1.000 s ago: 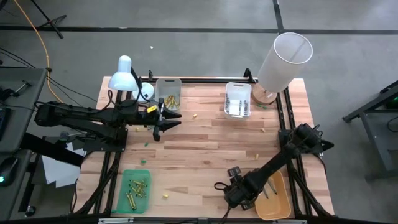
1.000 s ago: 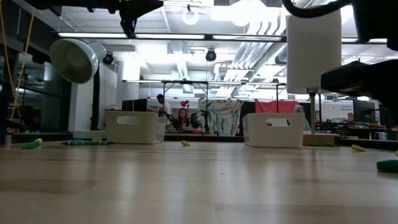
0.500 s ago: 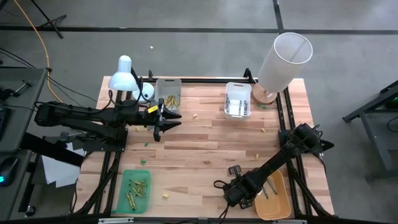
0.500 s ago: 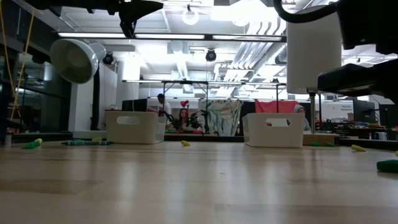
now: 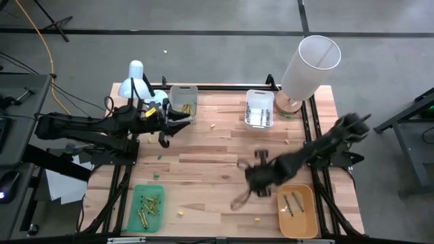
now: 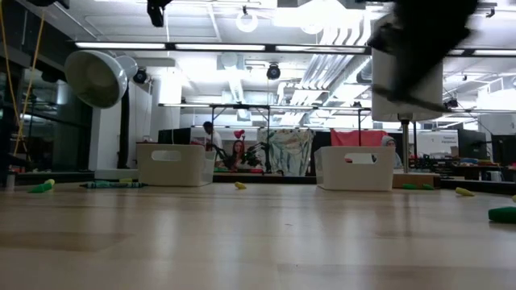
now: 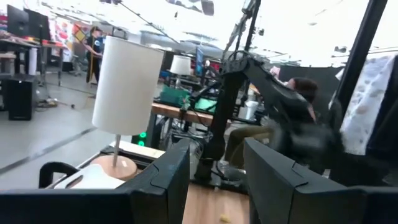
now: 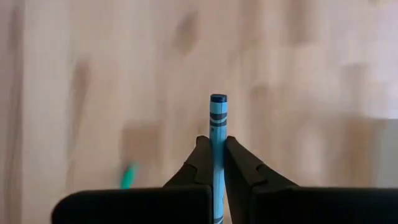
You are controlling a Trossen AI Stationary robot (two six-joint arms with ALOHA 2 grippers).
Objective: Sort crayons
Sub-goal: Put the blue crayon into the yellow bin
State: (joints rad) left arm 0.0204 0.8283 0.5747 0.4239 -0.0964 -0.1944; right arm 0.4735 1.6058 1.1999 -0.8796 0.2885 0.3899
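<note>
My right gripper (image 5: 254, 179) hovers over the table's middle right, blurred, shut on a blue crayon (image 8: 217, 134). My left gripper (image 7: 217, 180) stands open and holds nothing, raised beside the clear tray (image 5: 184, 102) at the far left, which holds yellow crayons. More crayons lie in the green tray (image 5: 148, 207) at the near left and in the orange tray (image 5: 296, 210) at the near right. A white tray (image 5: 260, 108) stands at the far edge. My right gripper pinches the blue crayon's wrapped shaft (image 8: 217, 155) between its two fingers (image 8: 239, 165). The crayon lies along the fingers, and its end (image 8: 218, 99) sticks out past the fingertips. The fingers slant down from above. The crayon is clear of the wooden table.
A white desk lamp (image 5: 135, 81) stands at the far left corner, and a tall white lampshade (image 5: 308, 64) at the far right. Small loose bits lie on the wood (image 5: 211, 126), (image 5: 277, 169), (image 5: 181, 213). A green piece (image 6: 504, 213) shows low at the right.
My right gripper has swung up from the near edge beside the orange tray toward the table's middle, fast enough to blur. My left gripper has risen a little and tipped upward by the clear tray.
</note>
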